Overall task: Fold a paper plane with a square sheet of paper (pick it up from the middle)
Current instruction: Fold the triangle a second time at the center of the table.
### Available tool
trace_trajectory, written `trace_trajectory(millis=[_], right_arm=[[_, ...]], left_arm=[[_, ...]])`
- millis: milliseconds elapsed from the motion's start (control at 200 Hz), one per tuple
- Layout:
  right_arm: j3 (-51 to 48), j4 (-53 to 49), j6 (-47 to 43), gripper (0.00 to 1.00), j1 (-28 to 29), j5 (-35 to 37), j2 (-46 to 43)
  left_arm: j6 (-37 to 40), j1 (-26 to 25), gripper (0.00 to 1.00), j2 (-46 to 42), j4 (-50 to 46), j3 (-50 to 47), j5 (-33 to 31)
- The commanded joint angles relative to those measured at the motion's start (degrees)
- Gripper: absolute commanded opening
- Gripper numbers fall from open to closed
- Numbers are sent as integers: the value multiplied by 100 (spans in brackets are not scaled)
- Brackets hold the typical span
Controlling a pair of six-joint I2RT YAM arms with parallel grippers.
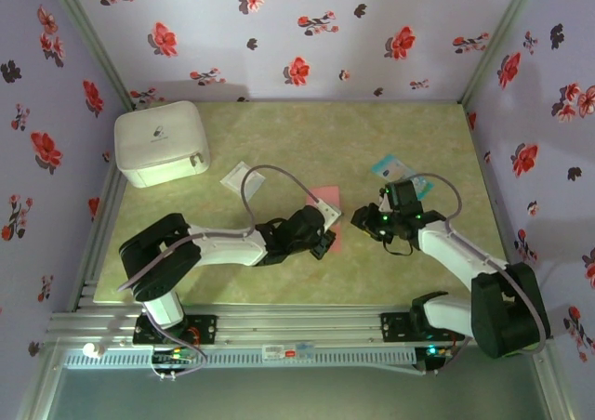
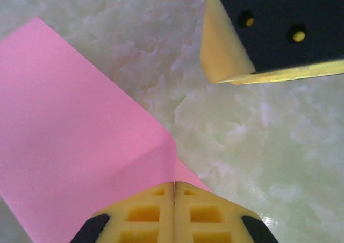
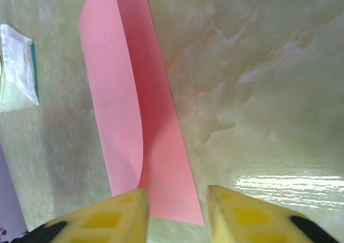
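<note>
Mid-table, the square sheet of paper (image 1: 325,198) lies partly doubled over, one long flap curling up off the half beneath it. The left gripper (image 2: 173,185) has its jaws pressed together at the sheet's edge. A raised ridge in the pink runs straight into the seam between them, so it looks to be pinching the paper there, probably to anchor it while the fold is set. The right gripper (image 3: 176,192) faces it from the other side, jaws apart and holding nothing, straddling the near end of the strip (a stance that suits pressing or nudging the flap down). The two tools sit close, one finger (image 2: 231,55) of the right just beyond the left's tips, so room between them is tight. No plane shape yet: this reads as an early fold. The table (image 1: 279,132) offers open surface all around, with the white box (image 1: 160,143), a clear packet (image 1: 237,177) and a teal-and-white packet (image 1: 395,169) well apart toward the back.
</note>
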Motion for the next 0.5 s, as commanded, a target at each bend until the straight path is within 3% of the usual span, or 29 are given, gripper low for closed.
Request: trace_trajectory(millis=[0,240,495], right_arm=[[-200,-15,-71,24,-40,-271,21],[-307,719,158,0,150,-938,670],[-225,1021,282,0,608,-919,1138]], left_arm=[[-488,87,0,3,-253,168,464],[-844,235,0,25,-259,161,570],[-996,266,0,43,-210,84,517]])
